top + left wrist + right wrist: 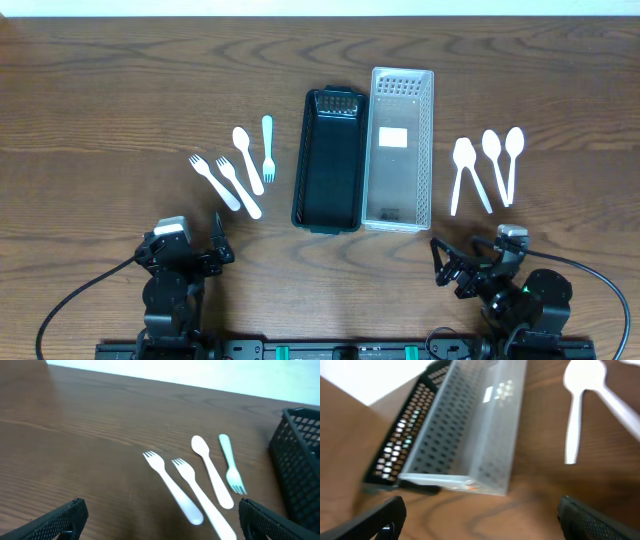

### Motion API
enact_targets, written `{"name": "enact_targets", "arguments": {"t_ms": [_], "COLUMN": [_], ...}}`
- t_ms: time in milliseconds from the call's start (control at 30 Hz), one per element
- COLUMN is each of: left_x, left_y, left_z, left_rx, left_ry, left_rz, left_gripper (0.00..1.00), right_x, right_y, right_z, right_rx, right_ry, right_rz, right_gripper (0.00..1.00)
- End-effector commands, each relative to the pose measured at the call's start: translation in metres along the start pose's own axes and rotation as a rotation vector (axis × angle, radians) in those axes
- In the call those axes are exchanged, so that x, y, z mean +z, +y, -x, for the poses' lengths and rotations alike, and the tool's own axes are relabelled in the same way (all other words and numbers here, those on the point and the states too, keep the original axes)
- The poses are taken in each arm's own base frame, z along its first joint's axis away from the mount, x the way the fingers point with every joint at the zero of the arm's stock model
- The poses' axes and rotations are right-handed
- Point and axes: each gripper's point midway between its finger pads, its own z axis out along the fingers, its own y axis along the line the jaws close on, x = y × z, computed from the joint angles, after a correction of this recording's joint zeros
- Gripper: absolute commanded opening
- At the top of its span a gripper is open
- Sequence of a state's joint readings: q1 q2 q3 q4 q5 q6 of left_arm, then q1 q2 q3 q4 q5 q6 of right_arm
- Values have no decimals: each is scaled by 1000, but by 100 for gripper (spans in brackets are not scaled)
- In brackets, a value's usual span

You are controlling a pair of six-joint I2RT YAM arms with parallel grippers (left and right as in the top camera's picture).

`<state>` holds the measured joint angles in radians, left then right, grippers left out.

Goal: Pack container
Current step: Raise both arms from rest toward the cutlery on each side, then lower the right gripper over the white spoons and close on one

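Note:
A black mesh container (328, 160) and a clear perforated container (400, 148) stand side by side mid-table; both also show in the right wrist view (405, 435) (470, 425). Left of them lie two white forks (215, 180) (238, 186), a white spoon (247, 157) and a teal fork (268, 147), also in the left wrist view (172, 485) (200, 495) (212, 470) (230, 462). Right of them lie four white spoons (462, 172) (497, 162) (512, 155). My left gripper (200, 255) (160, 520) is open and empty near the front edge. My right gripper (455, 268) (480, 517) is open and empty at the front right.
The wooden table (100, 120) runs to a pale far edge at the top. Black cables (80, 295) trail from both grippers to the front edge.

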<state>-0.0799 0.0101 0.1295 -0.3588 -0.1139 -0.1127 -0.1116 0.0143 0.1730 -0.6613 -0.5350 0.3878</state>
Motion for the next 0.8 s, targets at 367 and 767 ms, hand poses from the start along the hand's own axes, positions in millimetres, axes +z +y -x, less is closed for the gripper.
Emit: {"name": "enact_targets", "arguments": {"t_ms": [367,767], "left_x": [-15,26], "left_y": [-35,-35], "left_z": [18,78], "left_rx": [-94,-49], "left_ry": [128,435], "left_rz": [-170,2], "left_gripper": [98,98], "right_x": [-4,20], "right_y": [-4,-28], "right_z": [37,147], "right_rx": [-49,-182], "right_ry": [4,305], "right_rz": [-126,-461], "right_gripper": [99,99]}}
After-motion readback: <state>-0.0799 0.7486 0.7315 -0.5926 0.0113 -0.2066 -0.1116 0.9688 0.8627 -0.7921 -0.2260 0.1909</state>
